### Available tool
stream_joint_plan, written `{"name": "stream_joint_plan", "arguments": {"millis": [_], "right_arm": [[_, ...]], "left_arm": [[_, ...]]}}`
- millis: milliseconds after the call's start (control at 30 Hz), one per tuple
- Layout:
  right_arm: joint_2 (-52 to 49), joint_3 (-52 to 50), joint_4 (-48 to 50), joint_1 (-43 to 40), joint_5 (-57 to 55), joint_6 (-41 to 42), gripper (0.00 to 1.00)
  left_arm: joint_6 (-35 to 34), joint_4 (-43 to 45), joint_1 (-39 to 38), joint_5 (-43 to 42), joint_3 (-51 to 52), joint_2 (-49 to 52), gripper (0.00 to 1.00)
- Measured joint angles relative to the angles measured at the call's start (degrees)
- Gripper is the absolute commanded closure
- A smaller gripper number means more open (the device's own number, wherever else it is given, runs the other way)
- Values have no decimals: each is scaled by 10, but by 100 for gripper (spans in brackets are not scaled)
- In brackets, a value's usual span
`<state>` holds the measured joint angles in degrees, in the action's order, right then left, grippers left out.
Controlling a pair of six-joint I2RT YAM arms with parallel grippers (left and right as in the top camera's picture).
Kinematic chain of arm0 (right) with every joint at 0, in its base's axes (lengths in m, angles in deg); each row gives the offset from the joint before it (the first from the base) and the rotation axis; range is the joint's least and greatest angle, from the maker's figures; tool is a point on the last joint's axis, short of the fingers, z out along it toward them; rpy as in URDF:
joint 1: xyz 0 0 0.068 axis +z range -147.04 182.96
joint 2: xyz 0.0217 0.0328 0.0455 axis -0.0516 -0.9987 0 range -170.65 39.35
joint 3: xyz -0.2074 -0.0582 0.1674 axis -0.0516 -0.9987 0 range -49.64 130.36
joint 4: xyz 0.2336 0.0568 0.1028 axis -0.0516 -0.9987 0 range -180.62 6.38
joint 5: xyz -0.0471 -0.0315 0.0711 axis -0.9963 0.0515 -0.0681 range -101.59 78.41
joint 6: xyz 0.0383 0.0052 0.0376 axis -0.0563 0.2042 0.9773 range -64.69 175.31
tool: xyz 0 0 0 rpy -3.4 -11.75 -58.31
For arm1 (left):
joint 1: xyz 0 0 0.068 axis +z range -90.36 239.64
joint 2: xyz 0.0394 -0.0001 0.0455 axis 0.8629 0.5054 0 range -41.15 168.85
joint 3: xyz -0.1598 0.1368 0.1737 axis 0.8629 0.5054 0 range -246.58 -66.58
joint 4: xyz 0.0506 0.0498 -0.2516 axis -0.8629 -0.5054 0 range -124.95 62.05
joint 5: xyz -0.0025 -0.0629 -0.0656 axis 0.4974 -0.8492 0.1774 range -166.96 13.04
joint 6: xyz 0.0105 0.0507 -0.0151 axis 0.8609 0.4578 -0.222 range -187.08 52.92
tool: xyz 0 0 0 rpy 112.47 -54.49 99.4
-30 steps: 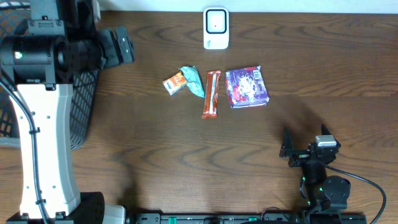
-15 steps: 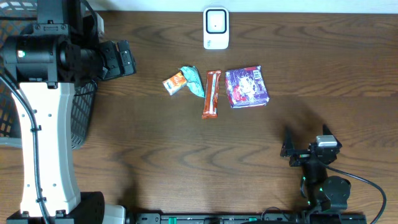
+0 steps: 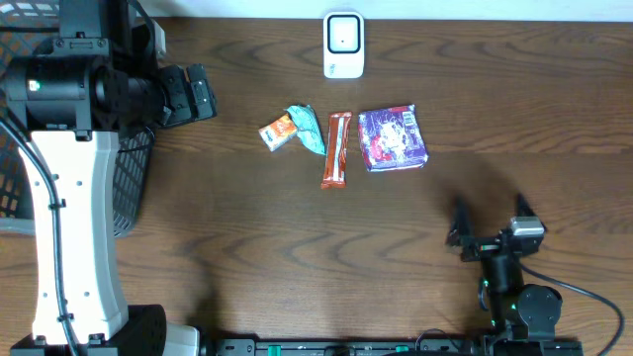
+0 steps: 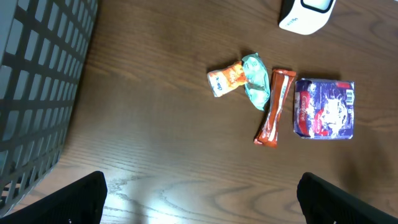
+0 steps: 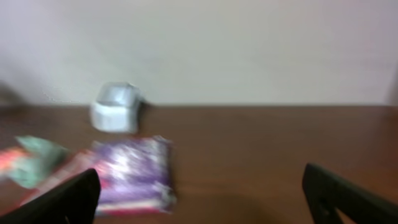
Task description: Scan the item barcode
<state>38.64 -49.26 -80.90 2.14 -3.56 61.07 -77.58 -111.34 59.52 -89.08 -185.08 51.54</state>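
Your left gripper (image 3: 194, 91) hangs over the far-left part of the wooden table (image 3: 247, 257), just beside the black mesh basket (image 3: 132, 188). Its claw is spread wide and pinches nothing. In the left wrist view the two dark fingertips (image 4: 74, 199) sit at the near corners with only bare wood between them.

The items lie in a short row at the far middle of the table. From left to right you have a small orange packet (image 3: 278, 132), touching a crumpled teal wrapper (image 3: 308, 129). Next is an orange-brown snack bar (image 3: 336, 149) lying lengthwise near to far, just beside the wrapper, and then a purple packet (image 3: 393, 138) lying flat, close to the bar. The white barcode scanner (image 3: 343, 44) stands at the far edge, beyond the bar and apart from the row. The print on the wrappers is too small to tell where a barcode sits.

Your right gripper (image 3: 492, 222) is at the near right, well apart from the items — claw spread wide as well, holding nothing. Its wrist view is blurred, though the purple packet and the scanner show ahead to the left.
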Motion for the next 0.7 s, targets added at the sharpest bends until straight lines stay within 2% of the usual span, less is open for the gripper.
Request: {"name": "stream_joint_plan", "arguments": {"millis": [100,200,267,367,433,500,533,700], "right_arm": [[0,0,26,0,121,99,1],[0,0,107,0,205,189,1],[-1,-1,186,0,234,237,1],[-2,3,360,0,232,292,1],[-2,22,401,0,213,302,1],[-8,68,364,0,196,293,1],[-16,101,316,0,193,279,1],[-144,343,-51,0,217,119,1]], "left_arm": [[0,0,0,0,0,0,2],[0,0,0,0,0,0,2],[0,0,0,0,0,0,2],[0,0,0,0,0,0,2],[0,-1,0,0,0,0,2],[0,0,0,0,0,0,2],[0,0,0,0,0,0,2],[0,0,0,0,0,0,2]]}}
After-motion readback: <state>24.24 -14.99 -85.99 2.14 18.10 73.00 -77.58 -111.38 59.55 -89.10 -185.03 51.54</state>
